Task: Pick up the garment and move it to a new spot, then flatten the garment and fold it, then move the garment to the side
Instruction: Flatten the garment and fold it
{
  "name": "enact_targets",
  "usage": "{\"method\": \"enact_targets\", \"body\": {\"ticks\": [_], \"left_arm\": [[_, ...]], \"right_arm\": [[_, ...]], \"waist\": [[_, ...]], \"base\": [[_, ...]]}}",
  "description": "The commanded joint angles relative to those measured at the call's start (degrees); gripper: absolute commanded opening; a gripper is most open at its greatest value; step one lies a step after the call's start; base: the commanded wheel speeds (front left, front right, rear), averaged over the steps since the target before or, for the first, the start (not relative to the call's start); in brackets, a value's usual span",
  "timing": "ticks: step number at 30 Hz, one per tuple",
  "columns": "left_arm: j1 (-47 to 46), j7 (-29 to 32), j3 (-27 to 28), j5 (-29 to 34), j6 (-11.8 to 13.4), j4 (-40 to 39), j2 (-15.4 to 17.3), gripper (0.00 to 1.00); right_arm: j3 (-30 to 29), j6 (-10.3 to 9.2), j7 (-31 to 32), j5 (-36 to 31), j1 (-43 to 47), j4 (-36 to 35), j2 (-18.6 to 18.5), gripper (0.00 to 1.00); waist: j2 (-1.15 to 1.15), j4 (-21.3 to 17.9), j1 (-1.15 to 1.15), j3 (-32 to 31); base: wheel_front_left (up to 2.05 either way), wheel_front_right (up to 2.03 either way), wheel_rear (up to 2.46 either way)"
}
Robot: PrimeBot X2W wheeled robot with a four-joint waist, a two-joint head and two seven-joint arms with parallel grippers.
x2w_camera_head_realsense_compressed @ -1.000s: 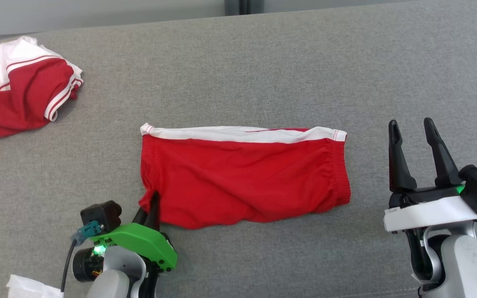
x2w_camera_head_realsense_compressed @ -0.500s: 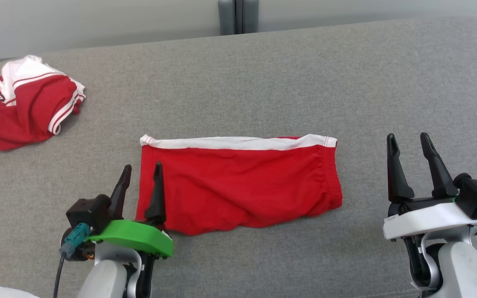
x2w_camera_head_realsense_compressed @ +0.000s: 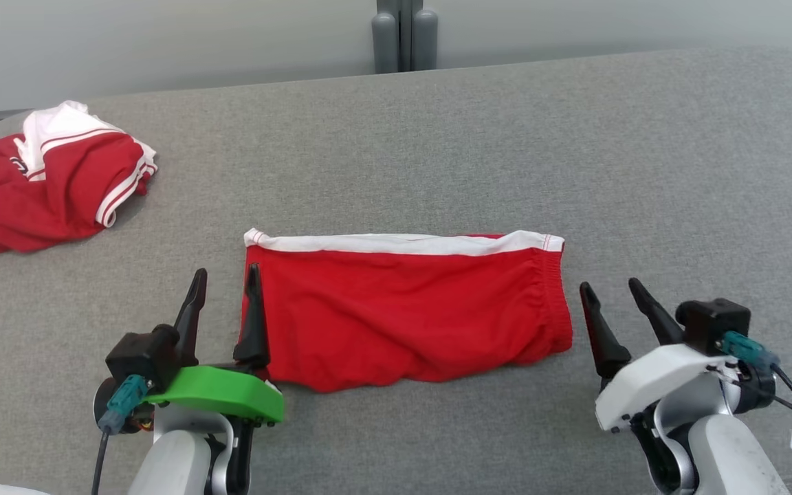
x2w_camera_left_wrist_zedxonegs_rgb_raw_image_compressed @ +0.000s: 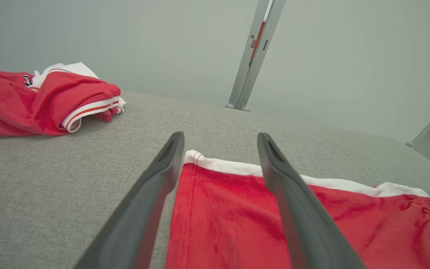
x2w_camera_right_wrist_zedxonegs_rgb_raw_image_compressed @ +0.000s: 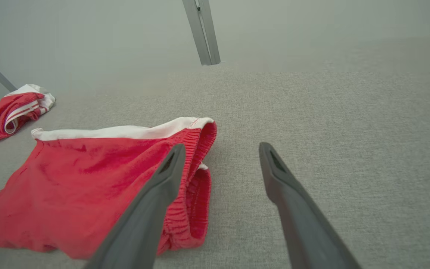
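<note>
Item 1, grey fabric-covered surface (x2w_camera_head_realsense_compressed: 478, 137): lies under the garment on every side and carries everything listed here. Item 2, red garment (x2w_camera_head_realsense_compressed: 410, 313), taken as the reference for all places: folded shorts lying flat on the surface, directly before the robot and between its two grippers. Its long axis runs left to right across the robot's front. The gathered elastic waistband end points to the robot's right, the stitched hem end to its left. A white band runs along the far long edge; the near long edge is wavy and slightly rumpled. Item 3, crumpled red-and-white heap (x2w_camera_head_realsense_compressed: 45, 185): well apart from the garment, beyond its left end and farther from the robot. Item 4, left gripper (x2w_camera_head_realsense_compressed: 225, 269): at the garment's left end near the front corner, fingers spread wide and pinching nothing. The hem edge passes between the two fingers, the right-hand finger over red cloth, the other over bare grey; contact with the cloth cannot be told. Item 5, right gripper (x2w_camera_head_realsense_compressed: 610, 283): just beside the garment's waistband end, fingers spread wide, gripping nothing, tips angled toward the far left. Item 6, grey metal post (x2w_camera_head_realsense_compressed: 404, 34): upright beyond the garment's far edge, past the surface's far rim.
</note>
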Motion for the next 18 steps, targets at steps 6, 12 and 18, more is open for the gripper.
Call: {"method": "enact_targets", "body": {"ticks": [6,12,18], "left_arm": [[0.04,-0.45,0.23,-0.42,-0.01,0.06,-0.53,1.0],[-0.25,-0.49,0.0,-0.35,-0.31,0.4,-1.14,1.0],[-0.32,-0.57,0.7,0.26,-0.3,0.3,-1.42,1.0]], "right_arm": [[2.43,-0.07,8.68,-1.09,-4.66,3.51,-0.98,1.0],[3.22,-0.08,16.82,1.7,-6.5,8.5,-3.0,1.0],[4.0,-0.07,19.76,6.65,-6.6,10.31,-3.57,0.39]], "waist": [[0.0,2.49,0.0,1.08],[0.0,4.79,0.0,1.76],[0.0,5.58,0.0,2.13]], "base": [[0.0,0.0,0.0],[0.0,0.0,0.0],[0.0,0.0,0.0]]}}
